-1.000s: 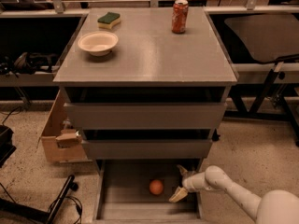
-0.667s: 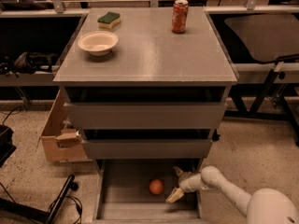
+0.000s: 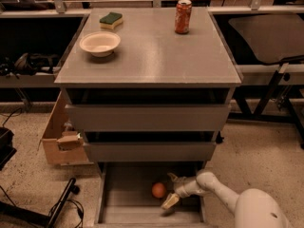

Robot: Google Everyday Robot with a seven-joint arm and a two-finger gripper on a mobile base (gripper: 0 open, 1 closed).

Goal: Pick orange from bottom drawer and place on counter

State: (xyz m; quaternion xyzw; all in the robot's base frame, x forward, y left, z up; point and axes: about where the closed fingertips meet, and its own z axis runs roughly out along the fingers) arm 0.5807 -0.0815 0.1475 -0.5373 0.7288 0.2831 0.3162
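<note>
The orange (image 3: 158,190) lies on the grey floor of the open bottom drawer (image 3: 123,198), near its middle. My gripper (image 3: 170,190) reaches into the drawer from the right on a white arm. It sits just right of the orange, fingers spread open, one finger behind and one in front of the fruit's right side. It holds nothing. The counter (image 3: 152,51) is the grey cabinet top above.
On the counter stand a white bowl (image 3: 99,43), a green and yellow sponge (image 3: 111,19) and a red-orange soda can (image 3: 183,16). Two wider drawers (image 3: 147,118) jut out above the bottom one. A cardboard box (image 3: 59,139) sits left of the cabinet.
The gripper has moved left inside the bottom drawer, closing the gap to the orange. The orange has not moved.
</note>
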